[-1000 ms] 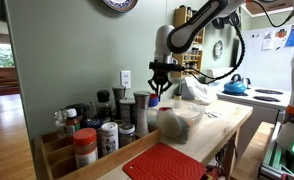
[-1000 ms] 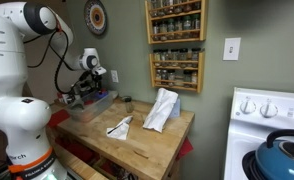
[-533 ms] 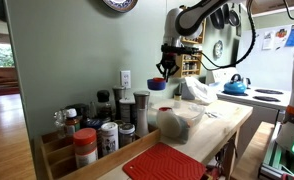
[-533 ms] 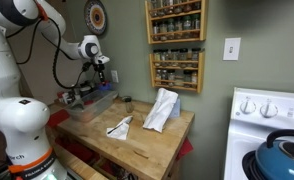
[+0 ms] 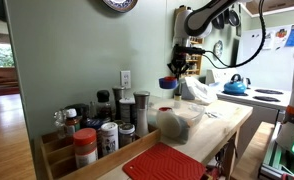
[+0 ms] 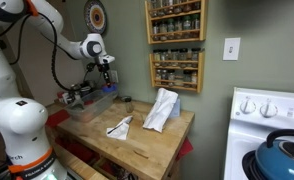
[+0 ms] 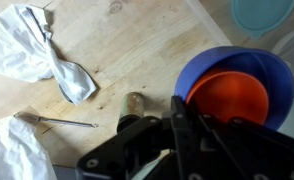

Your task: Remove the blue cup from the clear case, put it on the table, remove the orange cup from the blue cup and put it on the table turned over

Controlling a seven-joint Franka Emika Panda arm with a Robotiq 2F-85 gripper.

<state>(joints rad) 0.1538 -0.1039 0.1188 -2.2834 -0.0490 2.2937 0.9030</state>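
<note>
My gripper (image 7: pixel 187 125) is shut on the rim of the blue cup (image 7: pixel 242 62), which has the orange cup (image 7: pixel 232 100) nested inside it. In both exterior views the gripper (image 5: pixel 174 72) (image 6: pixel 105 73) holds the blue cup (image 5: pixel 167 83) (image 6: pixel 109 87) in the air above the pale wooden table (image 5: pixel 227 125) (image 6: pixel 147 140) (image 7: pixel 137 45). The clear case (image 5: pixel 177 122) (image 6: pixel 85 102) stands on the table, below and beside the cup. The orange cup shows most clearly in the wrist view.
Two crumpled white cloths (image 7: pixel 47 45) (image 6: pixel 162 108) (image 6: pixel 119 126) lie on the table, with a thin tool (image 7: pixel 57 121) and a small cylinder (image 7: pixel 134 103). Spice jars (image 5: pixel 92 135) and a red ribbed mat (image 5: pixel 165 163) stand near the case. A blue kettle (image 5: pixel 235 87) is on the stove.
The gripper has risen out of the clear case with the blue cup and moved sideways but is still above the case.
</note>
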